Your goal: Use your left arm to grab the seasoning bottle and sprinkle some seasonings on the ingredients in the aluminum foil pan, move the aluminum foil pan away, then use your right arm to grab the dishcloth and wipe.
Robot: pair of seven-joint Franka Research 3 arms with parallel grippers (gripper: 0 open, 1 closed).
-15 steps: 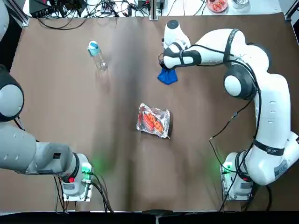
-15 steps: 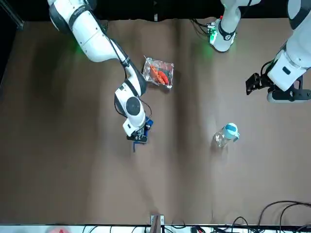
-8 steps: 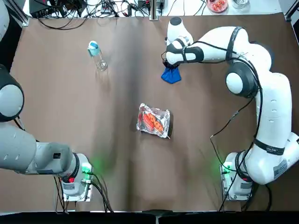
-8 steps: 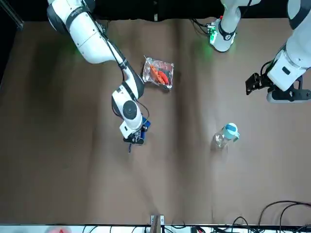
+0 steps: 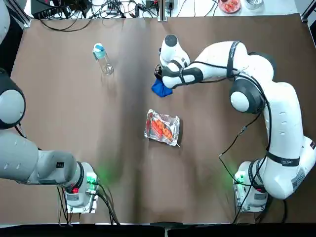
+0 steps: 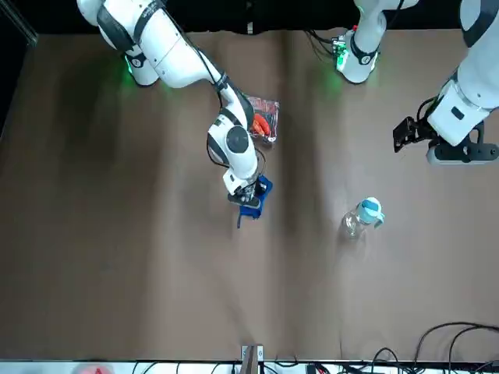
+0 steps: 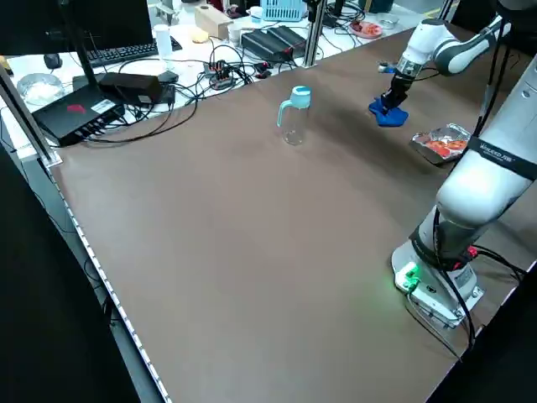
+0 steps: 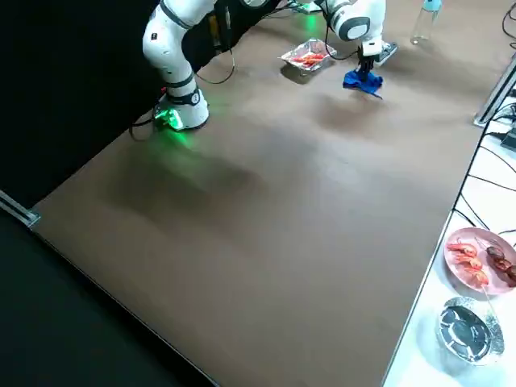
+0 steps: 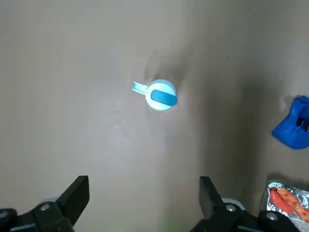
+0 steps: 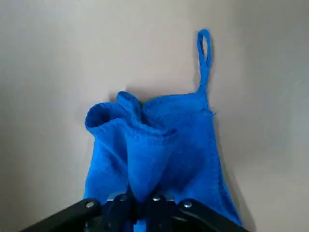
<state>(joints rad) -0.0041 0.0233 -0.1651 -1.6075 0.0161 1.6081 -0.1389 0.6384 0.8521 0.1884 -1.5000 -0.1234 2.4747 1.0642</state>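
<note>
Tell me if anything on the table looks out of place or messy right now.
Nothing is spilled or damaged. The dishcloth is bunched up, pinched in the right tool on the table. The seasoning bottle stands upright, and the aluminum foil pan lies slightly askew mid-table. The left tool hangs open above.

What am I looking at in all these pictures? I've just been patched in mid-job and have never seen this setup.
Two white robot arms share a brown table. The top view looks straight down, the front view faces the robot from across the table, two side views look in diagonally, and each wrist carries its own camera. The right gripper is shut on a blue dishcloth, bunched against the table on its far side. The left gripper is open, off to the robot's left, holding nothing. An aluminum foil pan with orange-red ingredients sits mid-table. The seasoning bottle stands upright and apart on the far left.
</note>
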